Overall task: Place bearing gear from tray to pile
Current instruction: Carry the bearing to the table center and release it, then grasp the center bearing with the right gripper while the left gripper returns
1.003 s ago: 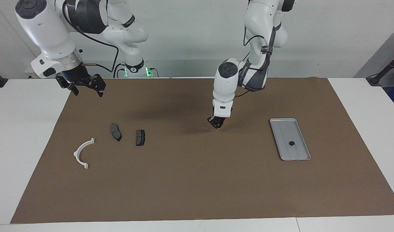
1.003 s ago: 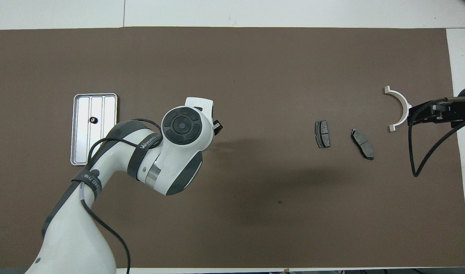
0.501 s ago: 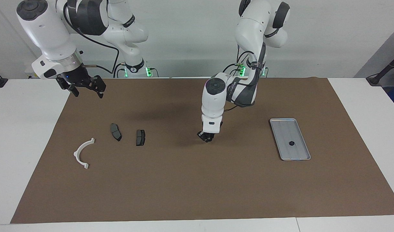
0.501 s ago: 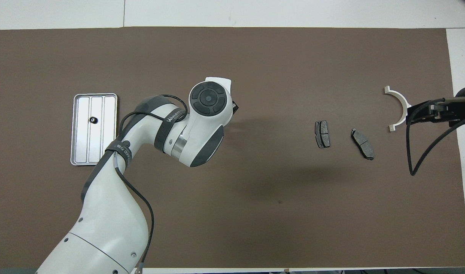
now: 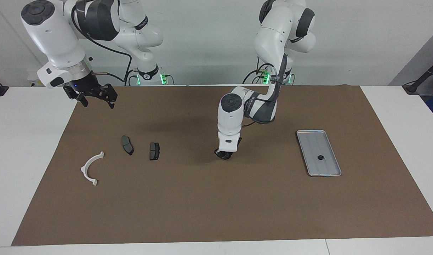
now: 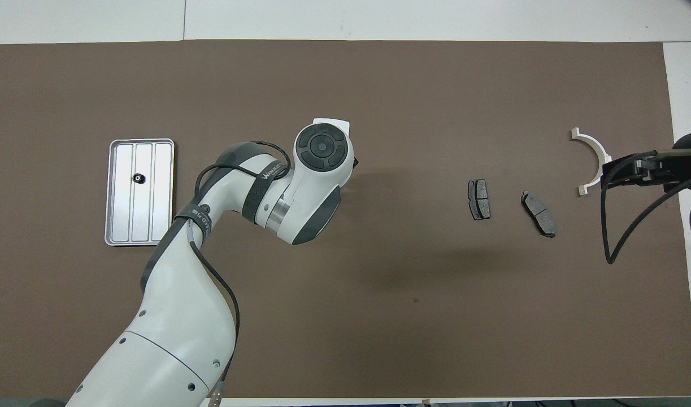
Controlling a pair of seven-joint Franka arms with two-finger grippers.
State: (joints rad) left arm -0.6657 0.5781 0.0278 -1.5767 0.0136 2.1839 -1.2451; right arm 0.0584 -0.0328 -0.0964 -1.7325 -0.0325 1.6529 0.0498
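Note:
The silver-grey tray [image 5: 312,135] [image 6: 117,232] lies on the brown mat toward the left arm's end of the table. One small black bearing gear [image 5: 320,157] [image 6: 137,178] rests in it. The pile sits toward the right arm's end: a white semicircular bracket [image 5: 89,168] [image 6: 596,156] and two dark brake pads [image 5: 127,145] [image 5: 154,151]. My left gripper [image 5: 223,155] points down, very low over the bare mat between tray and pile; its own wrist hides it in the overhead view. Whether it holds anything does not show. My right gripper [image 5: 95,98] hangs open and empty above the mat's edge.
The brown mat [image 5: 216,212] covers most of the white table. The left arm's elbow and cable [image 6: 226,186] stretch over the mat beside the tray. The right arm's black cable [image 6: 611,249] loops over the mat's end beside the bracket.
My left gripper has travelled away from the tray toward the pile's end and dropped close to the mat. The right arm has barely shifted. The gear on the tray has not moved.

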